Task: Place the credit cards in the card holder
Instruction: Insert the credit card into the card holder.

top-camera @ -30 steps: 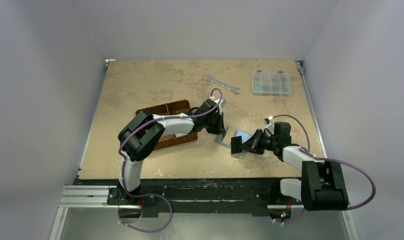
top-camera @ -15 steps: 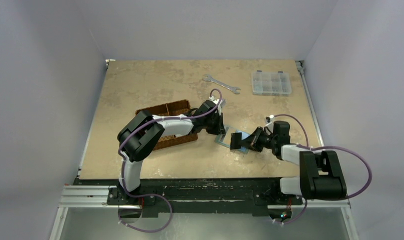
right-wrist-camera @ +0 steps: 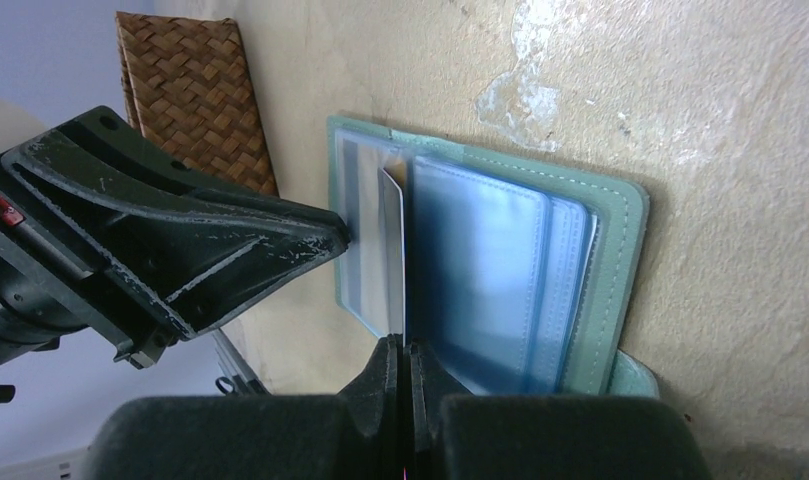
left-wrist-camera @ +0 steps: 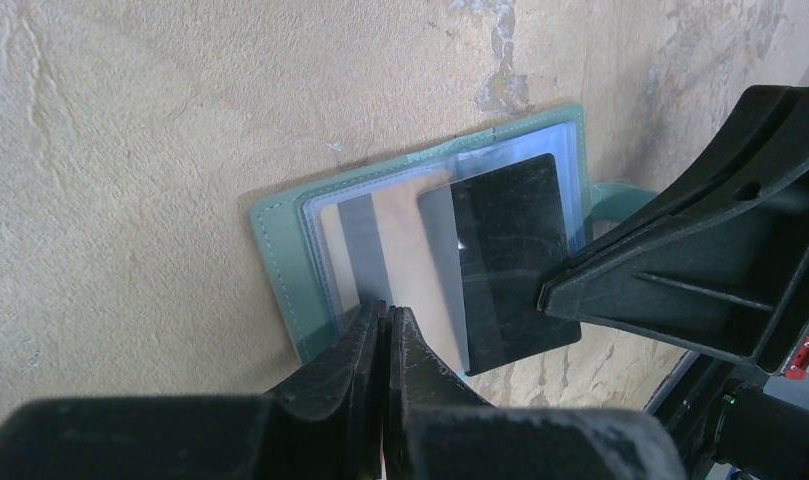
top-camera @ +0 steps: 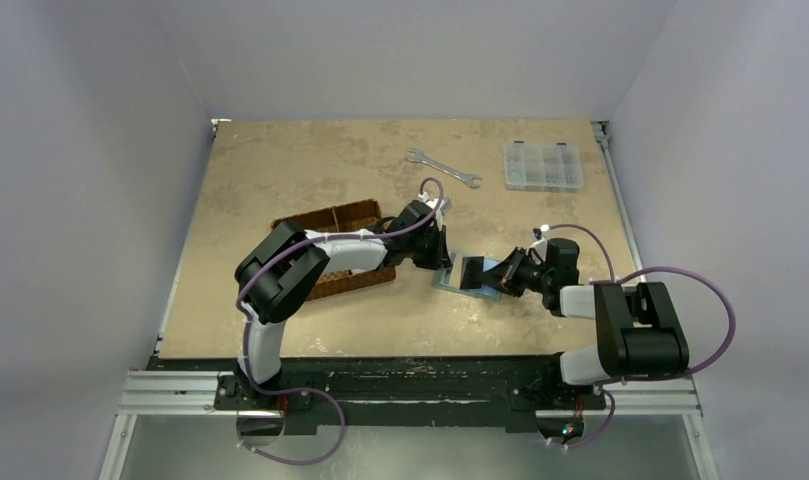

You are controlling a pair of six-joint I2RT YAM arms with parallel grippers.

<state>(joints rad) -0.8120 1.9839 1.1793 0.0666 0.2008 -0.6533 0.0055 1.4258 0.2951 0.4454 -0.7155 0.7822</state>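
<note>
The black card (left-wrist-camera: 505, 255), pinched in the closed right claw (right-wrist-camera: 401, 348), hangs over the open card holder (left-wrist-camera: 278, 262) with its long axis along the fold, while the closed left claw (left-wrist-camera: 385, 312) touches the holder's opposite page.

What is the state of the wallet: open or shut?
Open. The wallet lies spread on the table, its blue inner pockets showing in both wrist views; a black card overlaps them.

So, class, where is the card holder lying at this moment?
In the top view the card holder lies open slightly right of the table's centre, beside the woven basket, between the left gripper and the right gripper, which pinches a black card.
</note>
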